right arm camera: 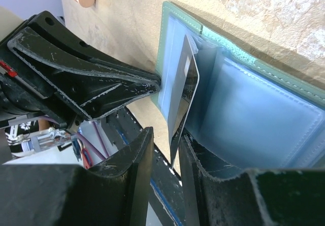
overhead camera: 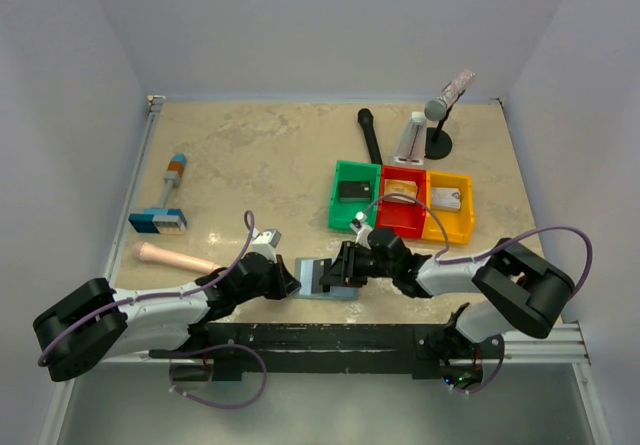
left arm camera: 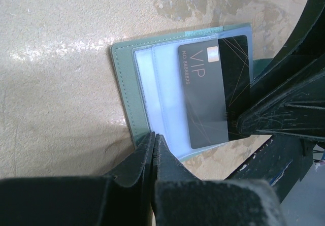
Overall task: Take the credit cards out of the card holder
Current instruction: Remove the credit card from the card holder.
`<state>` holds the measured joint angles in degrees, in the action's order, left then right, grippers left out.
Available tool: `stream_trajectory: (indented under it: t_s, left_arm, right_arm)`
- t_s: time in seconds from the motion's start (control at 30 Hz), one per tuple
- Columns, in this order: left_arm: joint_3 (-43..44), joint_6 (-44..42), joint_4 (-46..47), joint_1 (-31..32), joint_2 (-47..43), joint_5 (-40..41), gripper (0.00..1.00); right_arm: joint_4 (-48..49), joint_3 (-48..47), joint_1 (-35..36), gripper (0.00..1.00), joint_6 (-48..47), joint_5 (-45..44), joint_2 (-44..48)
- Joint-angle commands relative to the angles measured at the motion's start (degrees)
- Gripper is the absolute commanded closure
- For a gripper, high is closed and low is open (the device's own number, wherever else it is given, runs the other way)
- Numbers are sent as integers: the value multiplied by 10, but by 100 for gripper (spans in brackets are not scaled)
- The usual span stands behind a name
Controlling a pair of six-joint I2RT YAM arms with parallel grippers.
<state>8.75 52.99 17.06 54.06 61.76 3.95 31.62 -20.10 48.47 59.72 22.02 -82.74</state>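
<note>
The grey-blue card holder lies open near the table's front edge. A dark "VIP" credit card sticks halfway out of its clear sleeve. My left gripper is shut, its tips pressing on the holder's stitched edge. My right gripper is open, one finger on each side of the dark card's free edge; the card rests against the right finger, with a gap to the left one. In the top view both grippers, left and right, meet over the holder.
Green, red and yellow bins stand behind the holder, with a dark, a tan and a pale card in them. A blue-and-orange block tool and a pink rod lie at the left. A black stick and a stand are at the back.
</note>
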Motion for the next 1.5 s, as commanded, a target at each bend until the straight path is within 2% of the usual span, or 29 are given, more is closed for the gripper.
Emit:
stream_trajectory:
  t_s: [0.0, 0.93, 1.47]
  left_arm:
    - [-17, -5, -43, -1, 14, 22, 100]
    - [-20, -3, -45, -1, 13, 24, 100]
    - [-21, -1, -44, -1, 14, 23, 100]
  right_arm:
    - [7, 4, -4, 69, -11, -8, 18]
    - [-37, 9, -20, 74, -31, -18, 54]
    - [-66, 12, -21, 88, -34, -37, 62]
